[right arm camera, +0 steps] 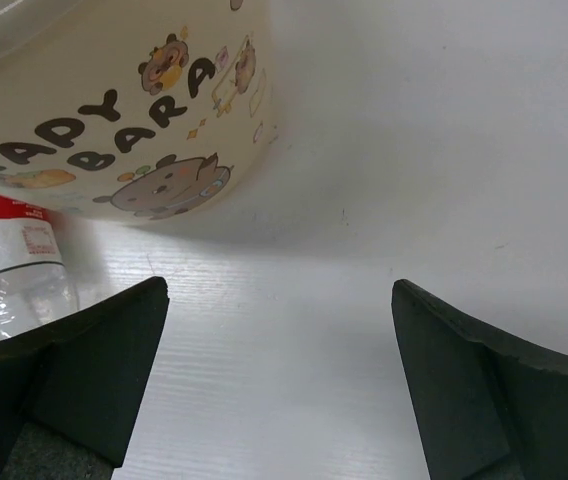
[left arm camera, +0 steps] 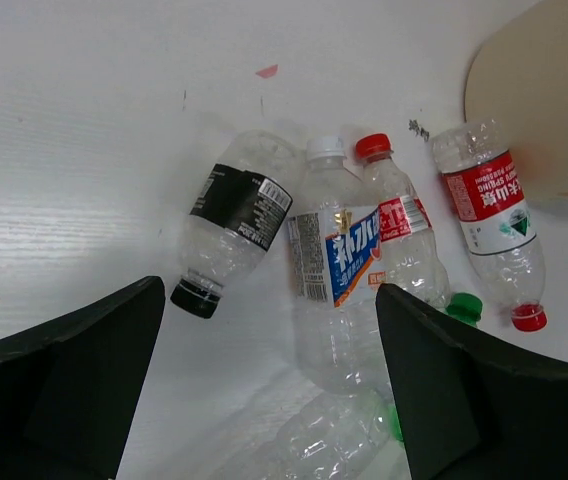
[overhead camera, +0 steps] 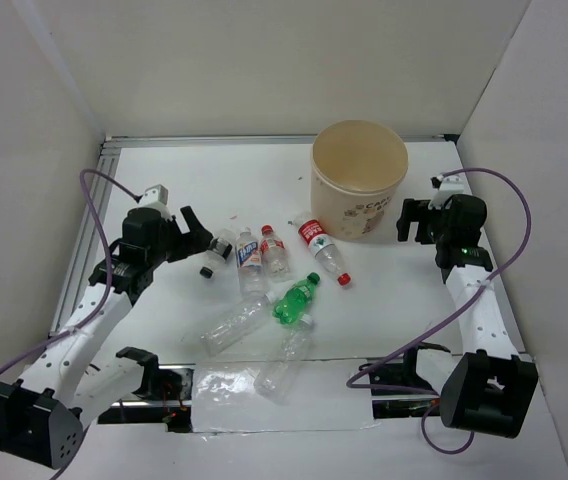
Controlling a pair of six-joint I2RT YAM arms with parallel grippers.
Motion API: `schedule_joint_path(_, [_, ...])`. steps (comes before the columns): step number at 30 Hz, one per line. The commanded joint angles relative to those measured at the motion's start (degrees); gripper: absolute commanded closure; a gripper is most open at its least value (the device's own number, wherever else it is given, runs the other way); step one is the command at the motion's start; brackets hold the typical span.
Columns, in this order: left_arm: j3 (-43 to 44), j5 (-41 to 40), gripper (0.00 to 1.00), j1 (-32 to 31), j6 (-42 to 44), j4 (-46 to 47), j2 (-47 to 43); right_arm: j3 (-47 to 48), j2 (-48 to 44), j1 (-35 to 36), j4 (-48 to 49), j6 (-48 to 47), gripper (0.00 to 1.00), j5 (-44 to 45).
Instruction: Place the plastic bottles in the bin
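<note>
Your left gripper (overhead camera: 202, 238) and right gripper (overhead camera: 404, 220) both stand wide, released, grasping nothing. The bottles (overhead camera: 250, 262) lie scattered on the table (overhead camera: 194, 170) between them, near the upright bin (overhead camera: 359, 215).

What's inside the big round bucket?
The bin shows only bare tan inside, no bottles. Its near wall hides the front part of its bottom. The plastic bottles lie outside on the table.

Overhead rear view of whole table (overhead camera: 214, 170); close downward wrist views, both with red-labelled bottle (overhead camera: 313, 235) beside bin (overhead camera: 359, 185).
</note>
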Motion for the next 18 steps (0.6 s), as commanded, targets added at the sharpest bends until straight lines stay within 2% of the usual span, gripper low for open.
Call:
schedule_joint_path(1, [-0.15, 2.27, 0.00, -0.19, -0.94, -2.22, -2.27, 1.40, 0.00, -0.18, -1.66, 1.43, 0.00, -0.26])
schedule_joint_path(5, [-1.91, 1.22, 0.00, -1.34, -1.55, -4.24, -3.94, 1.32, -0.70, -0.71, -2.36, -1.82, 0.00, -2.10])
schedule_joint_path(10, [-2.44, 1.21, 0.00, -2.47, -2.08, -4.95, -3.94, 0.26, -2.03, -0.71, -4.11, -6.47, 0.00, -9.48])
schedule_joint_path(15, [-2.44, -0.10, 0.00, -3.53, -2.61, -5.57, -3.94, 0.34, -1.33, -0.71, -4.12, -5.34, 0.00, -8.96])
schedule_joint_path(18, [-2.44, -0.11, 0.00, -4.06, -3.14, -6.09, -2.28, 0.35, -0.80, -0.71, -5.44, -8.94, 0.00, -10.27])
